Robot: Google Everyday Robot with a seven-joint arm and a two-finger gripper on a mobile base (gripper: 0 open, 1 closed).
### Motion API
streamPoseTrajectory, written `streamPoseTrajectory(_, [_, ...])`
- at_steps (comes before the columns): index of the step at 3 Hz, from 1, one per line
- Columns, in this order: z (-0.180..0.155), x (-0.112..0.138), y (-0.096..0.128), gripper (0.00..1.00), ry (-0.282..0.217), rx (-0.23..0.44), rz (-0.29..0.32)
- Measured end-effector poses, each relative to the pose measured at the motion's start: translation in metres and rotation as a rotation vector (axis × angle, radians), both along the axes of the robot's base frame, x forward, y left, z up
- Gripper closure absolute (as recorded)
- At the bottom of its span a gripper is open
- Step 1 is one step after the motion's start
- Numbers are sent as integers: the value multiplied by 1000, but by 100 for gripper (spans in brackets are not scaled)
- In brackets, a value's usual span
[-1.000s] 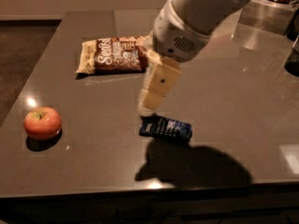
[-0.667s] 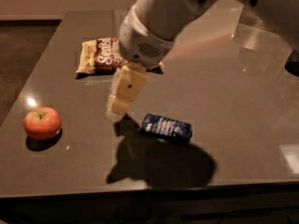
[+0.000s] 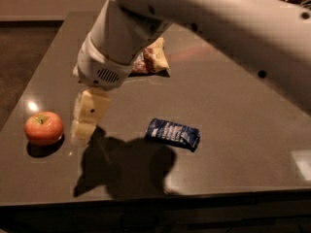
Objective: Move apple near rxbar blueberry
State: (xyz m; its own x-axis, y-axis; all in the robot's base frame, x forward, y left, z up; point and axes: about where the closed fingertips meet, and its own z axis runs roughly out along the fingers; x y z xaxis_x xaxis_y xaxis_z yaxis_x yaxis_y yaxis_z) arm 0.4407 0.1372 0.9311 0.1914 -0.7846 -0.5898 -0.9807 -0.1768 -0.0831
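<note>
A small red-orange apple [image 3: 44, 127] sits on the dark table [image 3: 243, 96] at the front left. A dark blue rxbar blueberry wrapper [image 3: 173, 133] lies flat near the table's middle front, to the right of the apple. My gripper [image 3: 85, 128] hangs from the white arm just right of the apple, a short gap from it and a little above the table. It holds nothing that I can see.
A brown and cream snack bag [image 3: 151, 59] lies behind the gripper, partly hidden by the arm. The large white arm [image 3: 209, 23] crosses the upper view. The table's front edge [image 3: 146, 198] is close below.
The arm has swung left and lower, carrying the gripper from above the blue bar to beside the apple. The apple and the bar have not moved.
</note>
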Motion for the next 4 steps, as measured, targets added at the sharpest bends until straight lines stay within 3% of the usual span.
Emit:
streamPoseTrajectory(1, [-21,-5,28,0,14,17,30])
streamPoseTrajectory(4, [-53,-3,94,0,42,78,17])
